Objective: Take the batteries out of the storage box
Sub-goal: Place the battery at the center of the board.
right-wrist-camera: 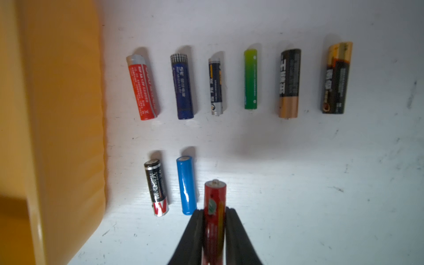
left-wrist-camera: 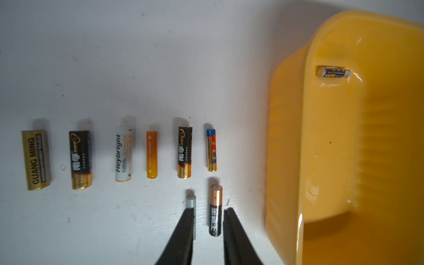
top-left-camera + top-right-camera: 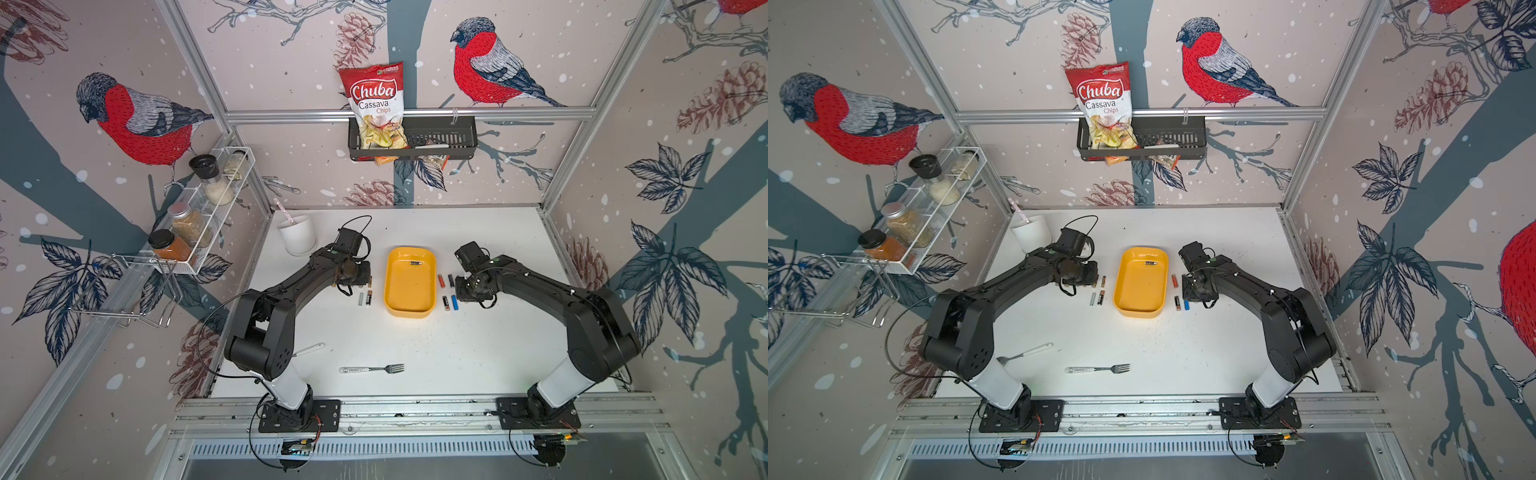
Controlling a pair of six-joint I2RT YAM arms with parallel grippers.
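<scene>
The yellow storage box (image 3: 409,291) sits mid-table, with one dark battery (image 3: 415,262) (image 2: 333,72) lying inside near its far end. Several batteries lie in rows on the table on both sides of the box. My left gripper (image 2: 210,210) hovers open just left of the box. A black-and-copper battery (image 2: 215,206) lies on the table between its fingers, and one finger covers part of a thin grey battery (image 2: 191,200). My right gripper (image 1: 214,212), just right of the box, is shut on a red battery (image 1: 215,197) beside a blue one (image 1: 186,185).
A fork (image 3: 374,368) lies near the front of the table, and another utensil (image 3: 1025,353) lies by the left arm's elbow. A white cup (image 3: 297,235) stands at the back left. A spice rack (image 3: 199,212) and a chips basket (image 3: 411,137) hang on the walls.
</scene>
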